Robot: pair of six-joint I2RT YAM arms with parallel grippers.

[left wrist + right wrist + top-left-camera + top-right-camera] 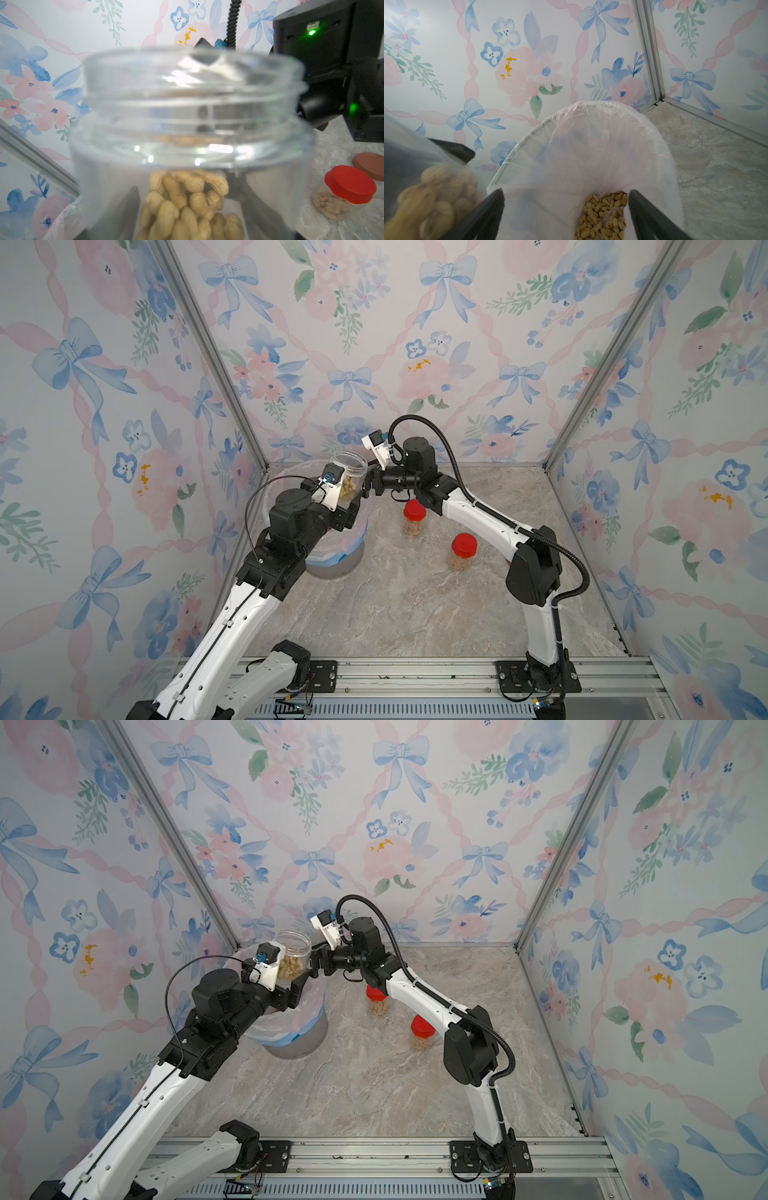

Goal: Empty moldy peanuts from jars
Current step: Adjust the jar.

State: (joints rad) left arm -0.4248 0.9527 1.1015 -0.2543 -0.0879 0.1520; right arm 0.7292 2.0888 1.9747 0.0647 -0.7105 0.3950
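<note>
The wide jar [349, 472] is held off the counter [415, 614] by the left gripper [348, 506], which is clamped across the jar's lower body; 1 of its fingers [297, 992] is seen against the jar's side. The jar's lid is off, and a brown lid [371, 166] is seen lying on the counter. The peanuts [187, 199] are settled in the bottom of the jar.

The coming move is judged to turn on how the jar's long axis stands over the bin [336, 566]. That axis is close to upright, with the open mouth upward and leaning a little toward the back wall. The bin stands at the counter's back left corner, directly below the gripper. The jar is seen above the bin's rim on the side toward the right arm. Whether it is fully over the opening cannot be told. For the nuts to fall in, the mouth would have to be rolled down toward the liner, and this would be a job for the left wrist alone.

The right gripper [566, 209] is spread wide and empty, just beside the jar and above the bin. Contact with the jar cannot be told. A heap [602, 214] of nuts is already lying in the bin. 2 red-lidded jars [414, 517] [463, 551] stand capped and full near the counter's middle, nearer the right arm.
</note>
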